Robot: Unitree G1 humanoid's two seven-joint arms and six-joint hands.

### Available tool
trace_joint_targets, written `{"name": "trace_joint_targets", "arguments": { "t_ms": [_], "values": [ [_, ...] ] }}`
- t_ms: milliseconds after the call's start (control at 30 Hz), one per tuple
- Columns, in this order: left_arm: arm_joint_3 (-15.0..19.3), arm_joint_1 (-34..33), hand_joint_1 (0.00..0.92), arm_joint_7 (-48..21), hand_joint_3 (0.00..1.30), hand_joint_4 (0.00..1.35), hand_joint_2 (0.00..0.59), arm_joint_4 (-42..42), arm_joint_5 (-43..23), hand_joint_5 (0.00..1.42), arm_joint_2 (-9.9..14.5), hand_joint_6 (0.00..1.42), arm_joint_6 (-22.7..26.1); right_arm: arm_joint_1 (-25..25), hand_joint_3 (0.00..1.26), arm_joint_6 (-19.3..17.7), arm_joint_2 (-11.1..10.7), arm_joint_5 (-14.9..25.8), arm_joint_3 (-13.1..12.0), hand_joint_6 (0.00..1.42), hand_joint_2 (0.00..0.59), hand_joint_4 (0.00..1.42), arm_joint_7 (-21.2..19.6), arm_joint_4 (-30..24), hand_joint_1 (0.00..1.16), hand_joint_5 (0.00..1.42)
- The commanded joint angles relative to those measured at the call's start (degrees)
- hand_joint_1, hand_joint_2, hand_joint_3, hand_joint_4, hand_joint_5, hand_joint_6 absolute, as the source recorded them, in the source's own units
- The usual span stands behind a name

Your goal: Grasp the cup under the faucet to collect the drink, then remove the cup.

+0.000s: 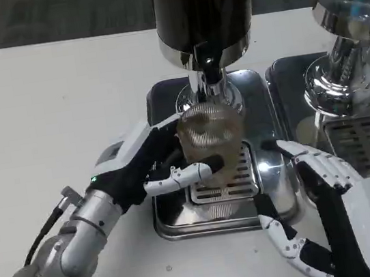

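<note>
Right hand [331, 194] spread — left hand [151, 164] grips upright cup [210, 133] below faucet [209, 73].

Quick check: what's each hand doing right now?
Left hand: holding the cup under the faucet.
Right hand: open, holding nothing.

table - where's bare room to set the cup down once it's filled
The widest bare patch of the white table lies left of the drip tray, beyond the left hand holding the cup. The right side is crowded: the right hand and a second dispenser.
</note>
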Motion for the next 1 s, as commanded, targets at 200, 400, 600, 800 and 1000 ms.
{"name": "trace_joint_targets", "arguments": {
  "t_ms": [200,400,600,800,1000],
  "values": [
    [2.25,1.41,0.095,-5.78,0.17,0.21,0.080,-1.70,-4.20,0.35,2.31,0.29,-3.96,-0.16,0.31,0.02,0.09,0.43,0.03,0.31,0.405,0.28,-0.18,0.25,0.42,0.30],
    [5.02,3.89,0.076,-8.34,0.10,0.12,0.067,-4.01,-7.87,0.28,5.21,0.25,-6.08,-1.26,0.31,-0.51,0.02,0.98,0.10,0.31,0.405,0.28,-0.14,1.38,0.42,0.30],
    [9.68,8.01,0.001,-12.60,0.03,0.03,0.081,-8.33,-14.29,0.10,8.65,0.18,-7.36,-2.55,0.30,-1.06,-0.04,1.69,0.14,0.29,0.405,0.28,-0.31,2.68,0.42,0.30],
    [17.73,10.35,0.000,-29.88,0.02,0.00,0.106,-15.84,-33.46,0.00,9.44,0.08,-6.03,-3.31,0.31,-1.56,0.00,2.30,0.22,0.27,0.405,0.28,-0.41,3.68,0.42,0.29],
    [22.96,8.58,0.000,-48.21,0.19,0.16,0.140,-26.43,-50.47,0.12,9.47,0.12,3.66,-4.50,0.31,-2.10,0.01,3.20,0.33,0.27,0.405,0.28,-0.22,4.97,0.42,0.29]
  ]
}}
